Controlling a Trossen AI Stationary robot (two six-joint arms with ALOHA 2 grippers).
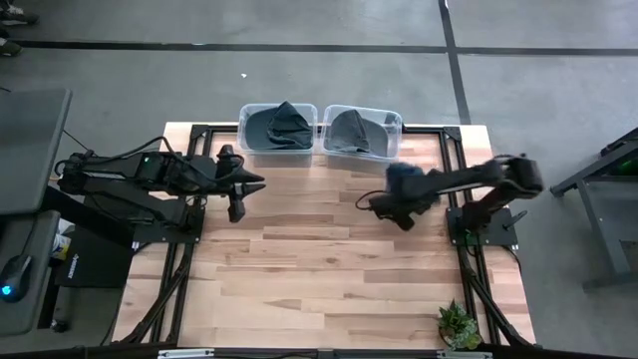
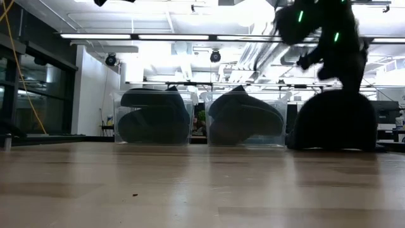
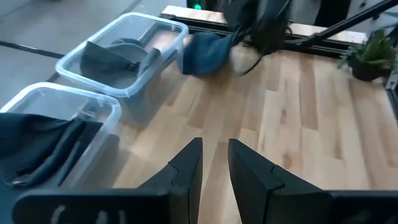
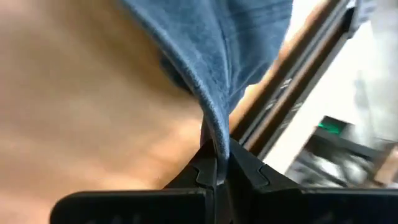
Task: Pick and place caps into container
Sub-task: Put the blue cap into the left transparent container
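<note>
A blue denim cap (image 1: pixel 402 176) is in my right gripper (image 1: pixel 398 202), which is shut on it right of the table's middle, just near of the right clear container (image 1: pixel 361 130). In the low view the cap (image 2: pixel 332 120) shows as a dark dome below the arm. Both the right container and the left container (image 1: pixel 279 128) stand at the far edge, each with dark caps inside. My left gripper (image 3: pixel 214 168) hovers left of the middle, open by a narrow gap with nothing between its fingers. My right gripper pinches a bunched fold of the cap's blue cloth (image 4: pixel 214 134) between its two fingers, coming from above and slanting down. The cap (image 3: pixel 205 53) spreads out below the fingers. Whether its lower edge touches the table, I cannot tell.
A small potted plant (image 1: pixel 458 324) stands at the near right corner. Black frame rails (image 1: pixel 449 150) run along the table's sides and far edge. Bare wood lies between the two arms and toward the near edge.
</note>
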